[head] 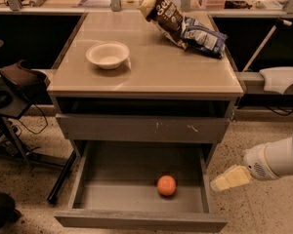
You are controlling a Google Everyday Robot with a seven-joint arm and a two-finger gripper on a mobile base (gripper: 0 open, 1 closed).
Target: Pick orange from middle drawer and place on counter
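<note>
Near the smooth, round orange [166, 185] hangs the gripper [220, 182].

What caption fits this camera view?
Gripper beside the open middle drawer; orange lies inside, below the counter.

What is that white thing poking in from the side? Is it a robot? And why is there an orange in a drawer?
Yes, it is a robot. The white tube on the right is its arm, and the pale yellow tip is its gripper, the part it uses like a hand. The gripper hangs just outside the right side of the open drawer, near the floor.

There is only one picture, taken from in front of the grey cabinet and looking down at it.

The orange lies on the bare floor of that open drawer. Nothing is holding it. Above it is a closed drawer front with pale scratches.

On the beige counter sit a white bowl and, at the back, some snack bags.

The robot's job is to lift the orange out and set it on the counter.
</note>
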